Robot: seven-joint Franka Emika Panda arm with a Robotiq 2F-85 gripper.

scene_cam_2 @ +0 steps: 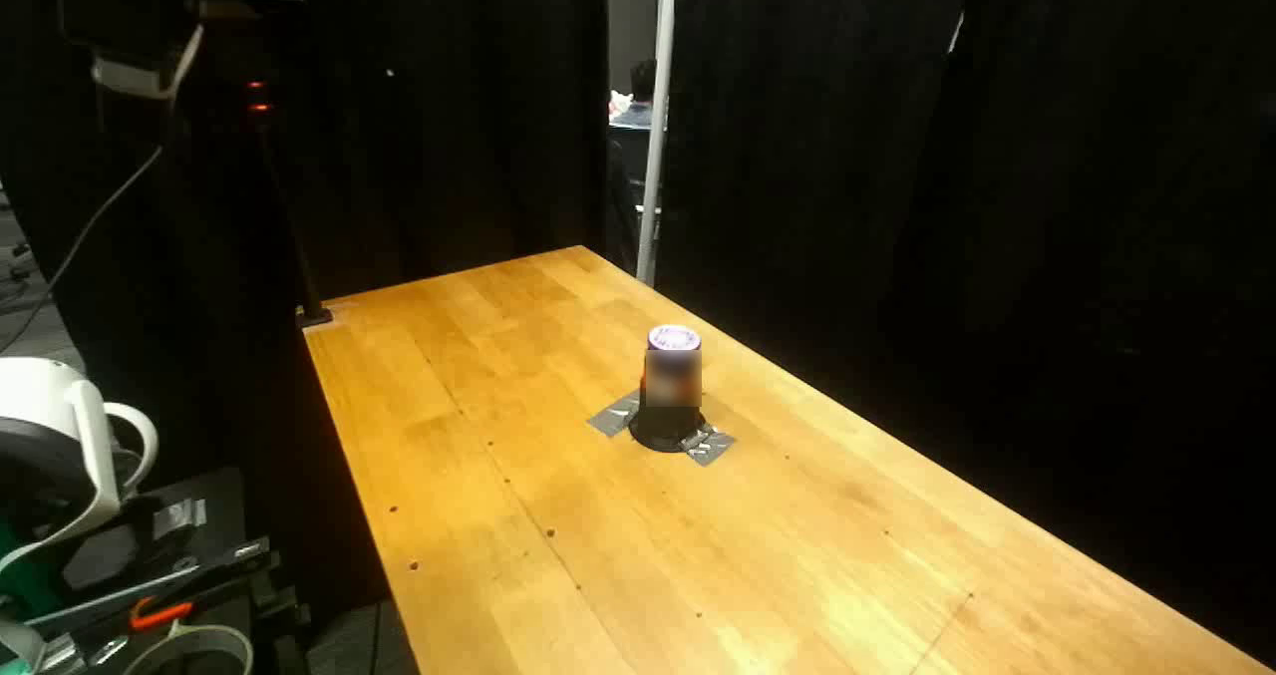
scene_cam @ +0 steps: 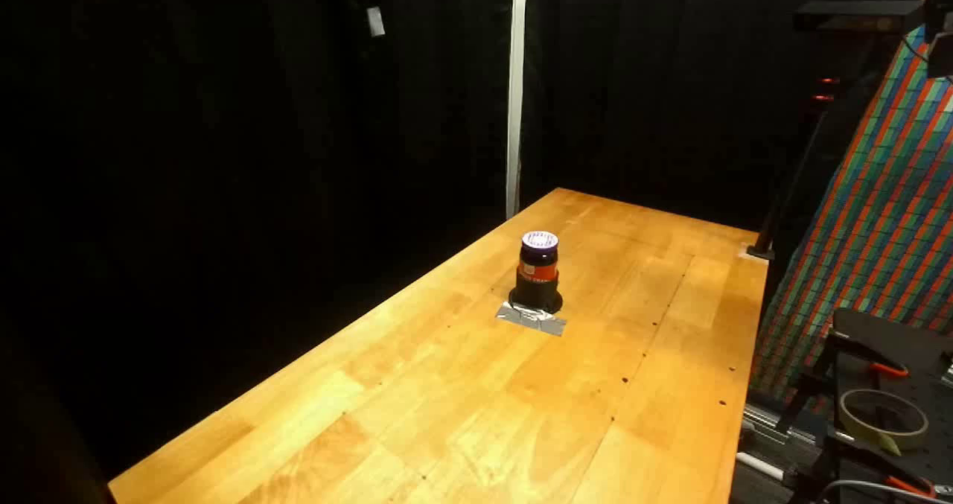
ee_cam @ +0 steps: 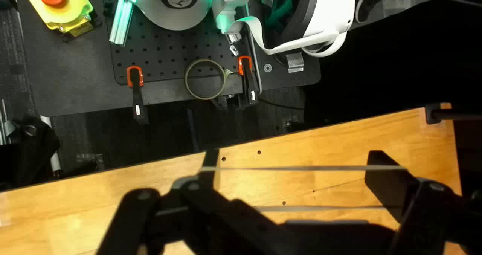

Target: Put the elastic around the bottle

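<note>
While the elastic (ee_cam: 286, 168) spans its fingers (ee_cam: 388, 181), the end effector (ee_cam: 295, 172) stands spread wide, apart from the bottle (scene_cam: 538, 272).

Upright on the surface (scene_cam: 461, 392), outside the wrist view, the bottle should be rigid; the elastic, likely light and springy, is best held from inside by tension.

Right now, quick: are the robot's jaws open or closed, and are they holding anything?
Jaws: open, spread apart, with a pale elastic band stretched between them.
</note>
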